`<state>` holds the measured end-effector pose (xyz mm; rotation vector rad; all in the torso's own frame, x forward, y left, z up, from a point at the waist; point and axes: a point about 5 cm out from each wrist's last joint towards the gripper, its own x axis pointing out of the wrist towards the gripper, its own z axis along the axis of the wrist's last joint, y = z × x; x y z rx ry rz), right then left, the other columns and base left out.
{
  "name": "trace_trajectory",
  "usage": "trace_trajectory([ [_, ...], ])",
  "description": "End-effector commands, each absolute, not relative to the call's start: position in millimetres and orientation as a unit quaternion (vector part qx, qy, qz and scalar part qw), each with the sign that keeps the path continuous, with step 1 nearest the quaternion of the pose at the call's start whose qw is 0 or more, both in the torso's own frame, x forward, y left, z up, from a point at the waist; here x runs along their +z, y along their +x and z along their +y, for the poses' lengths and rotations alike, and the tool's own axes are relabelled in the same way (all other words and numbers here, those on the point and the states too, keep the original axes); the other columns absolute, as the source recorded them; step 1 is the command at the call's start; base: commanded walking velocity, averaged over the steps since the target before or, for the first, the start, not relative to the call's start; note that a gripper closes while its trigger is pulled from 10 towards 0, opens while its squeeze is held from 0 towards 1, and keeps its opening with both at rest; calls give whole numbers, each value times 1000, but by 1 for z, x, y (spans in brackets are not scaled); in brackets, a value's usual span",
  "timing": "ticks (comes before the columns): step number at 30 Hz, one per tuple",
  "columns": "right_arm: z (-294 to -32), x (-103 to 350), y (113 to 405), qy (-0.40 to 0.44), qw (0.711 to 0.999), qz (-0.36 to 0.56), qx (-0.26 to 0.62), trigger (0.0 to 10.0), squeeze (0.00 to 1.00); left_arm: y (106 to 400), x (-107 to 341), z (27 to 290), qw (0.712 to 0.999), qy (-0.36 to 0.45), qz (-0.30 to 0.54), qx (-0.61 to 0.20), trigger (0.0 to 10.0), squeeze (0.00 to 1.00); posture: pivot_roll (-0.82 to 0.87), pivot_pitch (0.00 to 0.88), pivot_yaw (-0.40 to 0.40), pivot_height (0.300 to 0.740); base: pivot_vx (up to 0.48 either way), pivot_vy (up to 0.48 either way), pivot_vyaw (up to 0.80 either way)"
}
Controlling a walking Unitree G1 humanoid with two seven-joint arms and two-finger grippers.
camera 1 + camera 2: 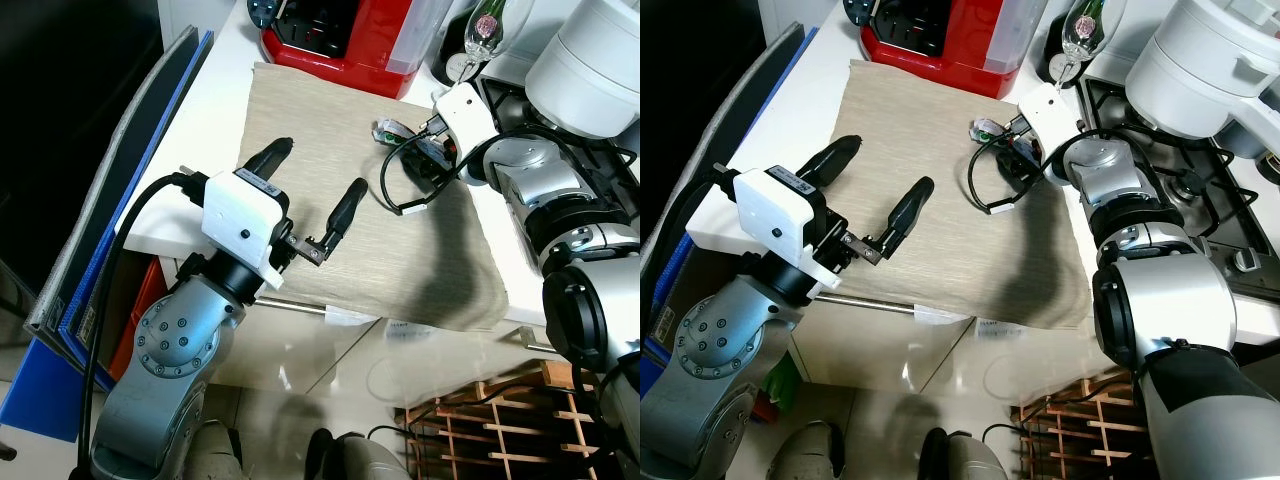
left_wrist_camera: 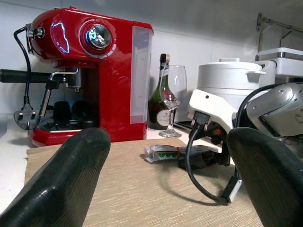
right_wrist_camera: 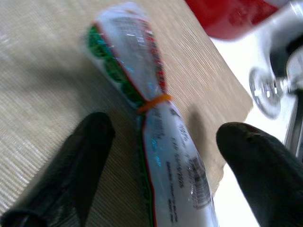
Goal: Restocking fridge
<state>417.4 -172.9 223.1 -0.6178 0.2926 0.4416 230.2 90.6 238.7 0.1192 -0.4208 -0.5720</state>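
Beige woven mat [image 1: 330, 150] over the white counter [image 1: 215, 110]. Near its front edge, left gripper [image 1: 315, 185] above the cloth, fingers spread wide, nothing between them. Farther in, toward the mat's right edge, right gripper [image 3: 161, 156] open astride a plastic-wrapped green packet [image 3: 151, 123], fingers not touching. At the back edge: red coffee machine [image 2: 90, 75], wine glass [image 2: 173, 97].
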Motion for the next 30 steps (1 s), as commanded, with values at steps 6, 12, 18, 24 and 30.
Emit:
trace_trajectory([
  [6,-181,200,411,-332,893,194,236,0,0,227,242,87,933,51,-211,-289,10000,0,231,159,-222,740,0,0,0],
  [12,-185,207,412,-305,911,174,216,0,0,228,241,85,933,49,-211,-288,10000,0,218,158,-225,740,0,0,0],
  [18,-186,217,415,-268,932,144,199,0,0,230,241,84,932,47,-212,-289,10000,0,207,160,-220,740,0,0,0],
  [24,-185,239,419,-184,961,94,183,0,0,234,242,83,930,43,-211,-297,10000,0,178,157,-198,740,0,0,0],
  [30,-184,257,421,-163,965,56,196,0,0,241,243,78,923,43,-215,-315,10000,0,152,136,-178,740,0,0,0],
])
